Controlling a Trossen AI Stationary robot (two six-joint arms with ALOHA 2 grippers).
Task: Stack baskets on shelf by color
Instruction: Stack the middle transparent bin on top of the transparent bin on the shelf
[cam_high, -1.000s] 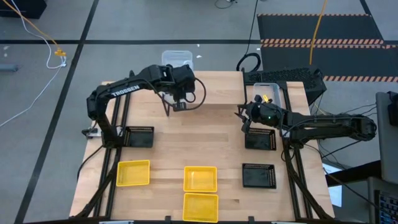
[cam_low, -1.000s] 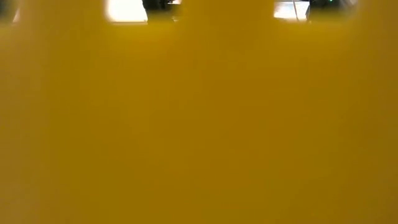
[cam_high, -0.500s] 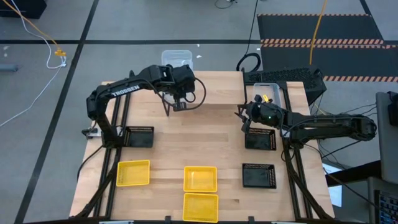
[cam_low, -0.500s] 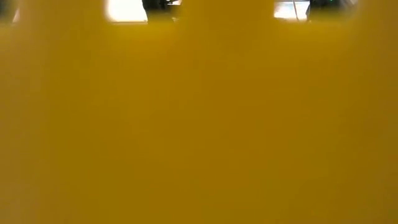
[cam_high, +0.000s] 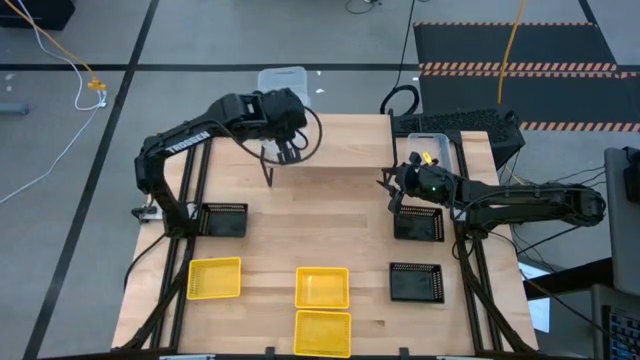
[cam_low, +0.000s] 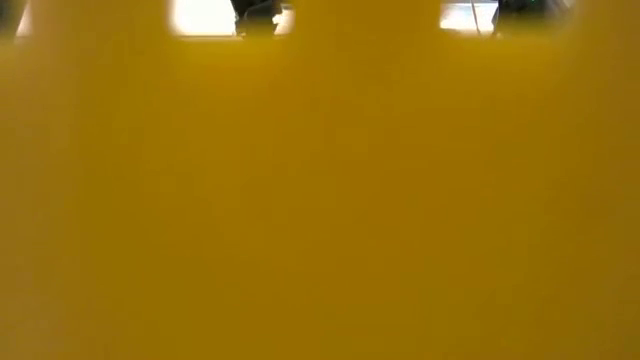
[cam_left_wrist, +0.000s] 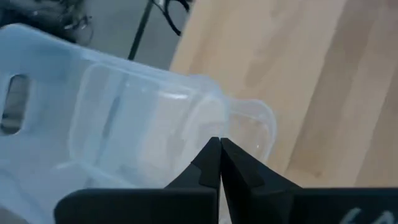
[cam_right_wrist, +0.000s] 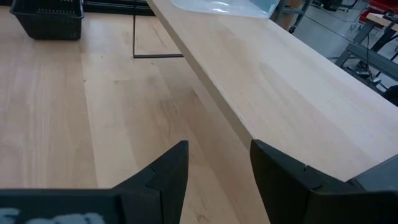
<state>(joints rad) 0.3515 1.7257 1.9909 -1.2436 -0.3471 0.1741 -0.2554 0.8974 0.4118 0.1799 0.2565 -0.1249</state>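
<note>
Clear basket (cam_left_wrist: 124, 118) sits at the shelf's (cam_high: 340, 150) far left end, its rim pinched in the closed left gripper (cam_high: 288, 152); seat it flat before release. Right gripper (cam_right_wrist: 217, 168) waits open beside the shelf's right end.

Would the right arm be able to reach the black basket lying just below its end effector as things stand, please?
Probably yes. The right end effector is open and empty, and the black basket sits directly beside it on the table, uncovered; nothing visible stands between them.
</note>
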